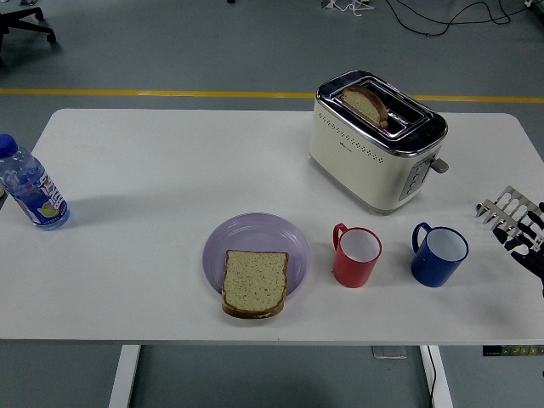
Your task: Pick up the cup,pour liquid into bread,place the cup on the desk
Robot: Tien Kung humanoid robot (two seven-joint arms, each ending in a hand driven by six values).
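My right robot hand (515,223) comes in at the right edge of the view, low over the white bench (153,178), with its fingers (503,207) spread flat and fanned toward the middle; it holds nothing. My left arm is out of sight.

The blue cup (439,254) is the nearest thing to my robot hand, standing upright just beside my fingertips, on their inner side and slightly nearer the bench's front edge. It does not touch my fingers. Its handle points away from my robot hand, toward the red cup (357,256). That red cup stands upright just past the blue one, farther from my robot hand, its handle also turned away from me. I cannot tell whether either cup has liquid in it.

Beyond the red cup, farther still from my robot hand, lies the purple plate (255,242), with a bread slice (254,283) lying on its front part and overhanging the rim.

Ahead of my robot hand and inward stands the cream toaster (374,140), another slice (365,104) sticking out of a slot. At the far opposite end of the bench from my robot hand stands a bottle (31,186) with a blue cap.
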